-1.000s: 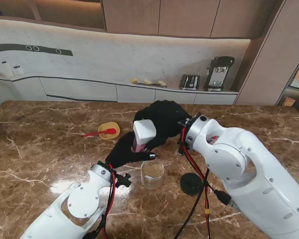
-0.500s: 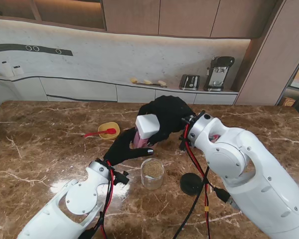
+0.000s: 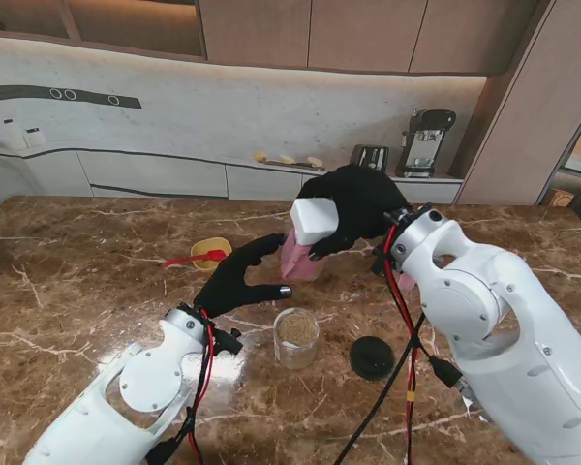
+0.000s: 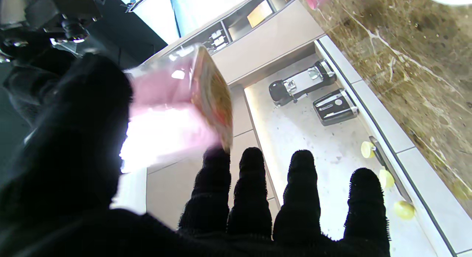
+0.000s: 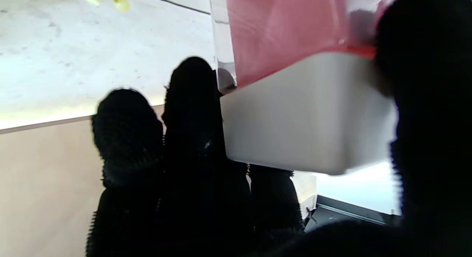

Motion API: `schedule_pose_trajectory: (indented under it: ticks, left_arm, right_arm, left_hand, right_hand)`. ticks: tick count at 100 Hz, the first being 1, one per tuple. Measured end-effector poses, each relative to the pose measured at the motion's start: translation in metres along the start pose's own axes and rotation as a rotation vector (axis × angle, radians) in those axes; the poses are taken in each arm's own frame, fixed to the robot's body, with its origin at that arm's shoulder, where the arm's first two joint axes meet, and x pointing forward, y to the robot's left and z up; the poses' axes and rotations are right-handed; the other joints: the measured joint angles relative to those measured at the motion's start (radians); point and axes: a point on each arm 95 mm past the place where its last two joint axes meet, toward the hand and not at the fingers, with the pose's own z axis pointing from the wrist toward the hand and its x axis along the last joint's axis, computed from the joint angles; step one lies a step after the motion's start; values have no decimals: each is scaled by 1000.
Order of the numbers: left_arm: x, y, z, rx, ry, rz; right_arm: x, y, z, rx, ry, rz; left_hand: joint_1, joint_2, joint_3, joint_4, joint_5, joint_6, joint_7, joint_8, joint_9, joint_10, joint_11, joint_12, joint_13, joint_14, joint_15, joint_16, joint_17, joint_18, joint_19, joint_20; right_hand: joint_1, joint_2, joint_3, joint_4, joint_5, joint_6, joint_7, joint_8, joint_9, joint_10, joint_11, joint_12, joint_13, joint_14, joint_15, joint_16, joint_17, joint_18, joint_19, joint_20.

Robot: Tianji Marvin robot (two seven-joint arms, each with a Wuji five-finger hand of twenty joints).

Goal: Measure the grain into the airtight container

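grain box: pink clear box with white lid (image 3: 304,240), gripped by right robot hand (image 3: 353,205), lifted away rightward
left robot hand (image 3: 234,279): fingers spread, empty now
glass jar (image 3: 296,338): has grain, pouring seems finished

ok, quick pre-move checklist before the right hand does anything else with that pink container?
1. Right hand grip on the pink container: ok, fingers wrap its white end, held off the table.
2. Left hand free: ok, open, fingers spread, holding nothing, beside the container.
3. Glass jar upright and uncapped: ok, grain visible inside, black lid lies apart on its right.
4. Container over the jar: not ok, it sits farther from me and right of the jar mouth.
5. Grain left in the container: cannot tell, wrist views are blurred.
6. Yellow bowl with red spoon clear of the path: ok, off to the left.
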Motion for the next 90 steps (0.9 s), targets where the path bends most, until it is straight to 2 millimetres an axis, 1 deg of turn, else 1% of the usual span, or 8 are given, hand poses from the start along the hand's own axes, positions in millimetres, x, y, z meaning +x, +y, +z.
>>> schedule_pose_trajectory:
  ticks: [1,5,26,44,50,59,75,90]
  left_arm:
    - [0,-1,0,-1,-2,2]
    - [-1,-3,-1,-5,-8,10]
    - [-7,-14,-4,-28,-27,74]
    - [-15,-25,-6,-38,-44,144]
    - [-17,-30,-7,-43,-50,183]
    - [-20,-38,-9,-38,-57,205]
    - [-25,-48,-11,-22,-59,229]
    - [-33,-52,-11,-12,-66,233]
  right_arm:
    - [-1,1,-1,-3,-5,-1]
    - [-7,5,-5,-14,-26,-8]
    - [-40,23,-31,-61,-144,-65]
    - [-72,28,-53,-71,-253,-135]
    - [-85,27,-60,-69,-292,-152]
    - [-105,24,-70,-68,-353,-163]
    - [-140,15,-88,-98,-499,-169]
    - [-165,1,-102,-79,-597,-171]
  left_hand:
    - [1,1,9,8,0,0,-1,-2,0,0,0,-1,-17,-1,0,-2,-1,0,-5,0]
    - [1,1,8,8,22,0,19,11,0,0,-2,-7,-19,-1,-9,-11,-1,0,-10,-1]
    - [-10,13,-44,11,22,0,18,1,0,0,-10,-28,-24,-3,-10,-38,-1,0,-37,-15]
    - [-9,34,-97,11,34,0,19,0,0,0,-11,-38,-24,-4,-11,-48,2,-41,-89,-85]
    - [-8,45,-116,12,37,0,19,0,0,0,-11,-39,-24,-4,-11,-48,8,-51,-97,-113]
    - [-8,58,-128,12,37,0,19,0,0,0,-11,-39,-24,-5,-10,-48,9,-56,-97,-125]
    - [-8,75,-137,12,47,-1,29,0,0,0,-11,-49,-24,-5,-10,-48,9,-56,-97,-126]
    - [-8,76,-155,12,47,-1,29,0,0,0,-11,-49,-24,-5,-11,-48,9,-56,-97,-127]
  right_hand:
    - [0,0,0,0,0,0,0,0,0,0,0,0,0,0,0,0,0,0,0,0]
    - [0,0,0,0,0,6,0,6,0,0,13,15,0,0,0,0,0,0,0,0]
    - [0,0,0,0,0,9,4,8,0,4,29,26,0,0,0,0,0,0,0,0]
    - [0,0,0,0,0,9,4,8,0,5,30,26,0,0,0,0,0,0,0,0]
    - [0,0,0,0,0,9,4,8,0,5,31,27,0,0,0,0,0,0,0,0]
    - [0,0,0,0,0,9,4,8,0,5,31,28,0,0,0,0,0,0,0,0]
    - [0,0,0,0,0,9,4,8,0,5,31,34,0,0,0,0,0,0,0,0]
    - [0,0,0,0,0,9,4,8,0,5,34,34,0,0,0,0,0,0,0,0]
